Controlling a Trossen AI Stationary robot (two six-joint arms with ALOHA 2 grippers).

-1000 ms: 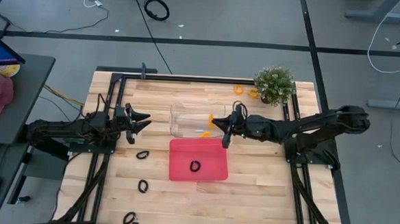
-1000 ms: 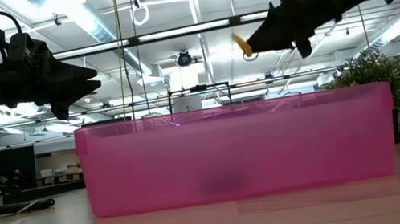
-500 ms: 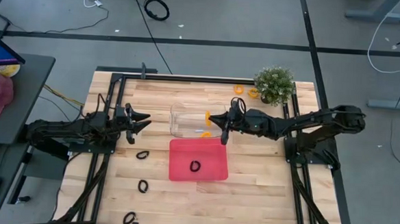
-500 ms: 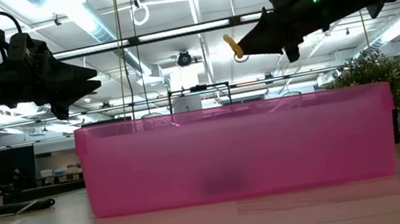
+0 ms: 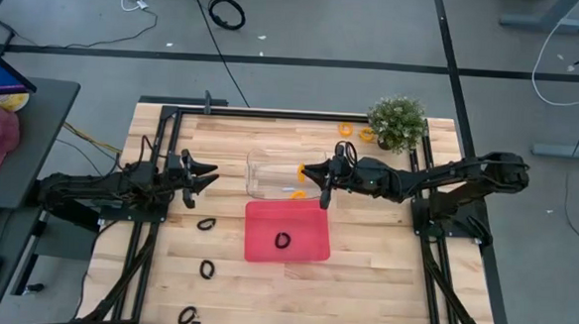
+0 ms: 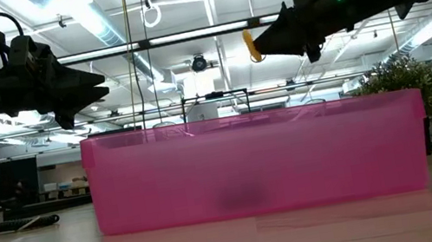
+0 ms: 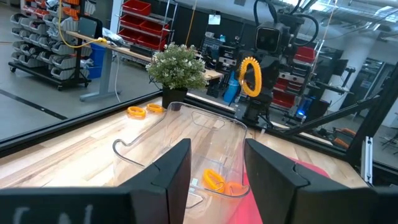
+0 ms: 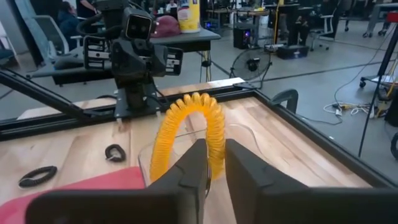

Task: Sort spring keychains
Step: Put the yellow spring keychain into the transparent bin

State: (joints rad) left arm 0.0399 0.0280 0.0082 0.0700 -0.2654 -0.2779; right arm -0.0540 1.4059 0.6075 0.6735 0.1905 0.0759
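Note:
My right gripper [image 5: 307, 170] hovers over the clear tray [image 5: 269, 176], starting to open on an orange spring keychain [image 8: 186, 127], which also shows in the low view [image 6: 250, 45]. Orange keychains [image 7: 214, 180] lie on the clear tray's floor. A black keychain [image 5: 282, 240] lies in the red tray [image 5: 310, 247]. Three black ones [image 5: 206, 223] [image 5: 207, 269] [image 5: 188, 315] lie on the wood toward the table's near left. Two orange ones [image 5: 346, 129] [image 5: 367, 136] rest beside the plant. My left gripper [image 5: 207, 176] waits open, left of the clear tray. My right gripper holds the orange keychain between its two fingers at one end of the coiled loop [image 8: 216, 163]. The fingers come level from the table's right. The loop is lifted clear above the clear tray and arches up and forward from the fingertips [image 8: 194, 167].
A potted plant [image 5: 398, 123] stands at the table's far right corner. The red tray sits just in front of the clear tray, mid-table. A black metal frame [image 5: 162, 126] runs along the table's edges. Bare wood shows near the front right.
My right gripper has moved a little toward the table's left, farther over the clear tray, and risen slightly, now starting to open on the orange keychain. The loop, which slanted down from the fingertips, now stands more upright. My left arm has kept still.

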